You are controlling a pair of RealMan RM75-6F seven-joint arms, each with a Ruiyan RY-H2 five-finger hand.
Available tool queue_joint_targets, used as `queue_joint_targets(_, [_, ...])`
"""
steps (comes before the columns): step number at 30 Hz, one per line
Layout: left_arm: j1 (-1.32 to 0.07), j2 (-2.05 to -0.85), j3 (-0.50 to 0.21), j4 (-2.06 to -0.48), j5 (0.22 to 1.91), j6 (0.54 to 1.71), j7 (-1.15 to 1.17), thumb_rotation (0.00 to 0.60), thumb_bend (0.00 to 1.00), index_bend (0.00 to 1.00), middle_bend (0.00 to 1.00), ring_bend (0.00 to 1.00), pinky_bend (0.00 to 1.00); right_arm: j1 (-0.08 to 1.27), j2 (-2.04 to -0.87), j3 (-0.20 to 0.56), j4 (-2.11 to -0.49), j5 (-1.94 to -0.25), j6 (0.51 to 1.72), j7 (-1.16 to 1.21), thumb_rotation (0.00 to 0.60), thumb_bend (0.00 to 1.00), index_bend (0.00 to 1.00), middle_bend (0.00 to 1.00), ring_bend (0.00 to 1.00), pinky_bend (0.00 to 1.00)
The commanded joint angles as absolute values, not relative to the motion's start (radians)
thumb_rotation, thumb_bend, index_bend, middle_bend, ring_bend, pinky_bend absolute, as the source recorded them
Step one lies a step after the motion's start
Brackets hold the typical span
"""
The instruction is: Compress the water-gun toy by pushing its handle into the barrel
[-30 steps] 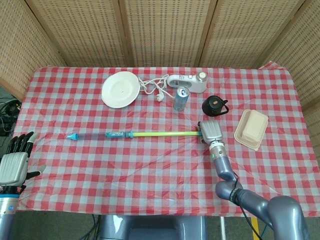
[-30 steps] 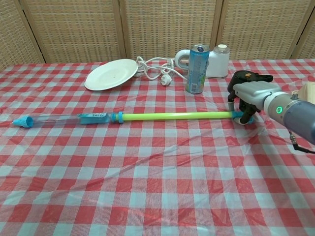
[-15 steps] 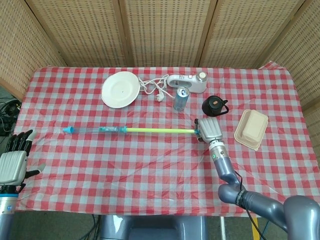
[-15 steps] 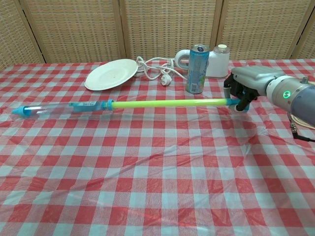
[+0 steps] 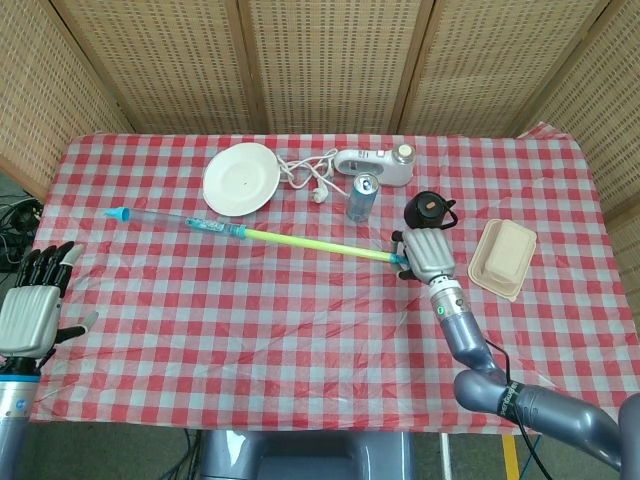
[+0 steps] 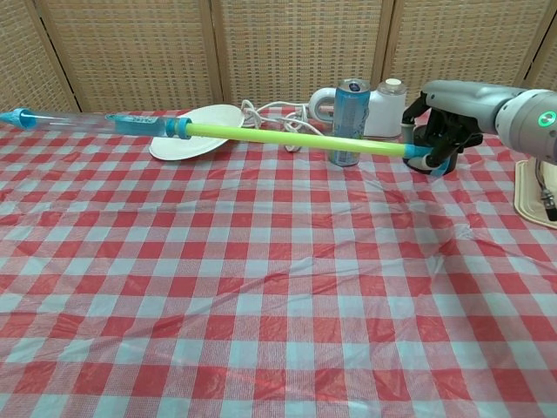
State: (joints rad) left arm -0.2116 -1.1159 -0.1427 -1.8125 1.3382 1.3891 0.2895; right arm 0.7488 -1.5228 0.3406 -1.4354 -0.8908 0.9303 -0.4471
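Checkered table (image 5: 300,330) with plate (image 5: 241,178), can (image 5: 362,197), container (image 5: 504,258).

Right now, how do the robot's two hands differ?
The right hand grips the handle end of the water-gun toy, held above the table; the left hand holds nothing, fingers spread. The right hand is over the table near the black pot; the left sits off the table's edge. Both have light grey backs.

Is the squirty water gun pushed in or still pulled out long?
Pulled out: a long yellow-green rod shows between the clear barrel and the right robot hand.
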Motion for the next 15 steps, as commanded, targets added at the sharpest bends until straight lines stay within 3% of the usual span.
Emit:
queue_joint_targets(1, [-0.233, -1.109, -0.164, -1.835, 1.310, 1.376, 0.327, 0.600, 0.22, 0.00, 0.00, 0.00, 0.00, 0.752, -1.509, 0.337, -1.447, -0.888, 0.928, -0.442, 0.600, 0.54, 0.81, 1.00, 1.00, 0.66])
queue_joint_targets(9, [-0.331, -1.077, -0.248, -1.864, 1.170, 1.289, 0.434, 0.600, 0.23, 0.01, 0.01, 0.01, 0.00, 0.763, -1.472, 0.324, -1.475, -0.870, 0.914, -0.426, 0.600, 0.54, 0.81, 1.00, 1.00, 0.66])
queue_joint_targets(12, [-0.373, -1.060, -0.278, -1.864, 1.116, 1.244, 0.445, 0.600, 0.24, 0.10, 0.19, 0.18, 0.05, 0.766, -1.465, 0.320, -1.476, -0.866, 0.912, -0.417, 0.600, 0.54, 0.81, 1.00, 1.00, 0.66])
queue_joint_targets(15, [-0.412, -1.054, -0.304, -1.836, 1.069, 1.211, 0.455, 0.600, 0.24, 0.17, 0.37, 0.37, 0.26, 0.768, -1.459, 0.315, -1.476, -0.868, 0.910, -0.403, 0.600, 0.54, 0.81, 1.00, 1.00, 0.66])
